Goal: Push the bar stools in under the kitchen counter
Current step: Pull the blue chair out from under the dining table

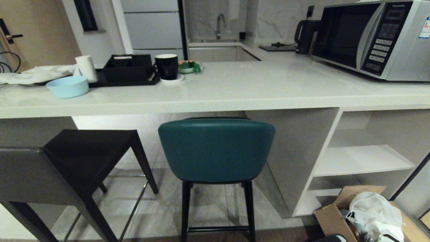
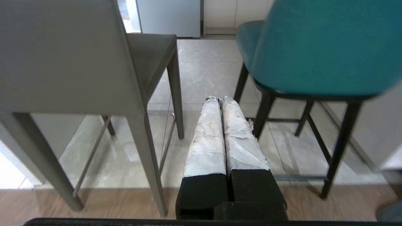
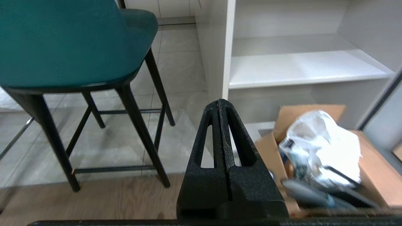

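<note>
While neither arm shows from my head camera, I see the dark grey-brown stool (image 1: 63,171) at far left, cut off by the frame, standing out from the kitchen counter (image 1: 215,97). The teal stool (image 1: 216,151) sits centred, its seat hidden behind its backrest. My left gripper (image 2: 219,99) hangs between the stools, fingers pressed together, empty. My right gripper (image 3: 219,102) is likewise closed beside a cardboard box (image 3: 370,169), whose contents are blurred.

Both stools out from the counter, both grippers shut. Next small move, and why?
Probably bring the shut left gripper up to the teal stool backrest to push: it stands squarely ahead, backrest outside the kitchen counter edge, nothing touching it. The grey stool sits further out.
</note>
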{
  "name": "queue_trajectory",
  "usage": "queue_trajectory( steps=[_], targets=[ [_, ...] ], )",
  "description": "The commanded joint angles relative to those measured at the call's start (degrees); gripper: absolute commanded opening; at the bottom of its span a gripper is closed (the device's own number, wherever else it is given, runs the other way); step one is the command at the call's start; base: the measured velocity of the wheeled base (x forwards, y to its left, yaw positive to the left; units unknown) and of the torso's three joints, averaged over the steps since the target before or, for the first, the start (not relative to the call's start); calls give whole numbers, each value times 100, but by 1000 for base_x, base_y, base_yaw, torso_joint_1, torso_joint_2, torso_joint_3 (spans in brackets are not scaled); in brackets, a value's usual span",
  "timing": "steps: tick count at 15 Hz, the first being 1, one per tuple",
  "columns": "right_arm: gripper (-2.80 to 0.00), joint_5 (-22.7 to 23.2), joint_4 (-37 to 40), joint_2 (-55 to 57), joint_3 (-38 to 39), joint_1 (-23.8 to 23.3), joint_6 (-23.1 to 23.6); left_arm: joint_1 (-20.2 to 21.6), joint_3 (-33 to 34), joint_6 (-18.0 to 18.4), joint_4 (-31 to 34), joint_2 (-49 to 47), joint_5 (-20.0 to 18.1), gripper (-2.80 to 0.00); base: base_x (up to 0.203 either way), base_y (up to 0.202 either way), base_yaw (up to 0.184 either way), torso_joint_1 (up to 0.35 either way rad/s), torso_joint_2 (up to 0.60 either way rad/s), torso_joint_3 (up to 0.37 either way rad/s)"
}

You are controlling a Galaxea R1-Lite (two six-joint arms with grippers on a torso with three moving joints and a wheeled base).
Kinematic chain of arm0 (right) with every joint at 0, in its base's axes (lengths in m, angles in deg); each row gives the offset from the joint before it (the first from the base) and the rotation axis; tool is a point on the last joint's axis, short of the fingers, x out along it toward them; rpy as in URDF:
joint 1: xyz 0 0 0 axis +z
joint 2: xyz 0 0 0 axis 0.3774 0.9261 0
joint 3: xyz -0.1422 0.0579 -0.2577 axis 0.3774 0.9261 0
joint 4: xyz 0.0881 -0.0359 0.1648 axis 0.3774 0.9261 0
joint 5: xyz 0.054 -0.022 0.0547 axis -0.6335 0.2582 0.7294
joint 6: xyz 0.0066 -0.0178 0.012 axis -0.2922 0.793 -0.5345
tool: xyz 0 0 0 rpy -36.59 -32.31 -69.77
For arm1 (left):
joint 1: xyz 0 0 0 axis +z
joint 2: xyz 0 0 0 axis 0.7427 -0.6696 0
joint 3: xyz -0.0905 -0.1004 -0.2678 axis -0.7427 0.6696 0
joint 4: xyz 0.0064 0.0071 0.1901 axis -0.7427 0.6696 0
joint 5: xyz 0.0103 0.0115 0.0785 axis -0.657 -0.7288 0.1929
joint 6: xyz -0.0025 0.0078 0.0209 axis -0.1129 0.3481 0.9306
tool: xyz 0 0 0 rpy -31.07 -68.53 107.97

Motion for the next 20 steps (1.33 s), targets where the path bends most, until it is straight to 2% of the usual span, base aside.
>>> queue_trajectory(
  steps=[1, 11, 18, 20],
  targets=[
    [-280, 0, -1, 5, 0, 2, 0, -8, 97, -2, -4, -5, 1, -280, 195, 0, 1, 2, 2, 2],
    [-280, 0, -1, 5, 0, 2, 0, -3, 97, -2, -4, -5, 1, -280, 190, 0, 2, 3, 3, 2],
    [-280, 0, -1, -4, 0, 2, 9, 1, 97, 7, -4, 1, -8, -280, 14, 0, 0, 2, 1, 0],
    [-280, 51, 53, -4, -13, 2, 261, 1, 91, 16, 17, -5, -3, -280, 0, 0, 0, 0, 0, 0]
  ],
)
